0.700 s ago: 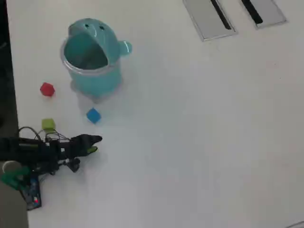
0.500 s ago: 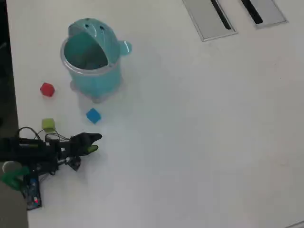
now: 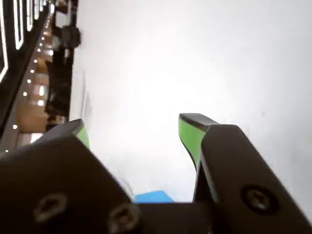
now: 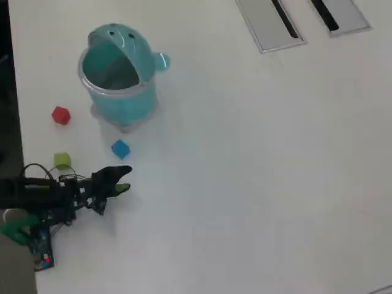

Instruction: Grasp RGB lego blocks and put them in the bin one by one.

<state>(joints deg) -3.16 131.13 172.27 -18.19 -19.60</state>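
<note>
1. Looking down from the overhead view, we've got a white table point(image 4: 257, 171) with the arm point(image 4: 43, 196) lying along the lower left of the frame, its gripper point(image 4: 122, 180) pointing toward the right.
2. The gripper's jaws are spread apart and nothing sits between them. In the wrist view the gripper point(image 3: 131, 129) shows two black fingers with lime green pads point(image 3: 187, 134), and mostly bare white table fills the wide gap.
3. The teal bin point(image 4: 116, 76) stands in the upper left of the overhead view, upright, with its domed lid flipped back so the mouth is uncovered. We can make out the little face on the lid and a small knob on its right side. We can't really tell what's inside.
4. The red block point(image 4: 60, 115) sits on the table to the left of the bin, near its base but not touching it.
5. The blue block point(image 4: 120, 149) is just below the bin in the overhead view, and just above the gripper tips, apart from both. In the wrist view a sliver of blue point(image 3: 153, 197) peeks out at the bottom edge between the fingers' bases; we'd guess it's that block, but it's too cut off to be sure.
6. The lime green block point(image 4: 62, 160) lies lower left, just above the arm's body with its wires.
7. Two flat grey panels point(image 4: 269, 24) with dark slots sit at the top right, well apart from everything else.
</note>
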